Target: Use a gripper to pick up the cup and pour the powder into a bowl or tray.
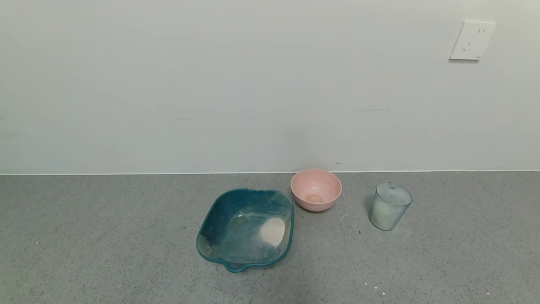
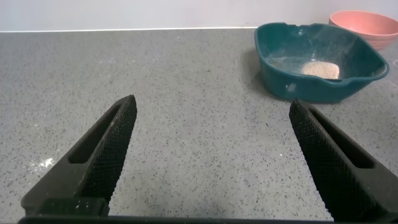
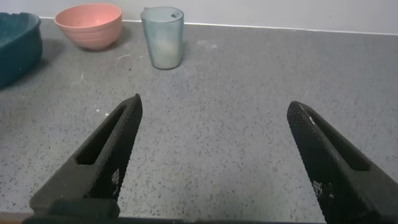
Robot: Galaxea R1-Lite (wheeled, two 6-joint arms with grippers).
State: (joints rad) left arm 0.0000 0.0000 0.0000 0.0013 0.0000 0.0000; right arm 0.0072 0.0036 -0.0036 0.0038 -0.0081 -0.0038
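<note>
Cup (image 1: 390,206) ribbed, pale blue-green, translucent, upright, right of pink bowl (image 1: 316,189)

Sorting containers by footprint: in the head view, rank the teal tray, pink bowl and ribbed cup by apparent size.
1. teal tray, clearly largest.
2. pink bowl.
3. ribbed cup, narrowest, though about as tall as the bowl.

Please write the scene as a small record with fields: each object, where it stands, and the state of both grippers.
cup: upright on the counter, at the robot's right of the pink bowl, untouched
tray: at the left of the pink bowl, with a patch of powder inside
left gripper: open, empty, above bare counter
right gripper: open, empty, short of the cup
wall socket: upper right
</note>
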